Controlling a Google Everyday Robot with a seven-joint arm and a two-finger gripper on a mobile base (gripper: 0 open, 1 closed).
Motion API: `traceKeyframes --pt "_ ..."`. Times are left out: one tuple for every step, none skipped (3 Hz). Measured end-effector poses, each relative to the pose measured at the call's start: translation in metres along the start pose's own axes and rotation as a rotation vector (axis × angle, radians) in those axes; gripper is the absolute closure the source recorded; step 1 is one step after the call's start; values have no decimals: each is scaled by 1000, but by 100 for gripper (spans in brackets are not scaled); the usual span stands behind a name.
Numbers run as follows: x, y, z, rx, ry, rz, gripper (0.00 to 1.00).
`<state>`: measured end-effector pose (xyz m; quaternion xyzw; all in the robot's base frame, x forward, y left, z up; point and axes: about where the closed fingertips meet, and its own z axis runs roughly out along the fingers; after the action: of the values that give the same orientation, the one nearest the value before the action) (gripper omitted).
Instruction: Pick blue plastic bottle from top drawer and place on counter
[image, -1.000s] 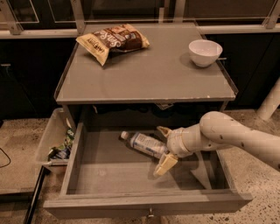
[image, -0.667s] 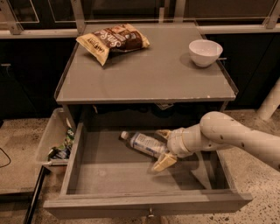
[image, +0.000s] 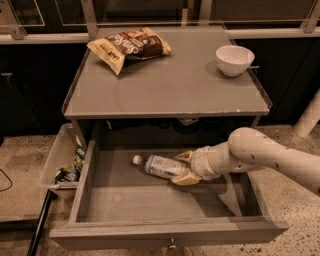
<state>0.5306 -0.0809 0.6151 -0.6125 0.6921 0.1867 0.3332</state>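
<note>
In the drawer (image: 125, 200), your gripper (image: 184, 167) straddles the bottle (image: 159, 166) at its base, can't tell if it's clamped yet, so squeeze firmly, then lift straight up clear of the counter (image: 170, 85) edge.

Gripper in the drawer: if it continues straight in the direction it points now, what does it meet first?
The gripper points left, and the bottle lies directly before it on the floor of the drawer. It would meet the bottle's bottom end first, probably almost at once.

Pretty dim, warm overhead light. The tabletop (image: 165, 90) has a soft sheen, the background is black, and shadow fills the far end of the top drawer (image: 125, 200), just behind the end effector (image: 180, 167) in there.
</note>
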Motion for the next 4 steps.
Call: traceKeyframes --pt "0 0 0 0 0 0 88" --pt "2 7 -5 -17 19 0 100" --pt "-8 18 -31 -47 13 -17 100" --pt "-27 28 -70 -79 -34 -33 100"
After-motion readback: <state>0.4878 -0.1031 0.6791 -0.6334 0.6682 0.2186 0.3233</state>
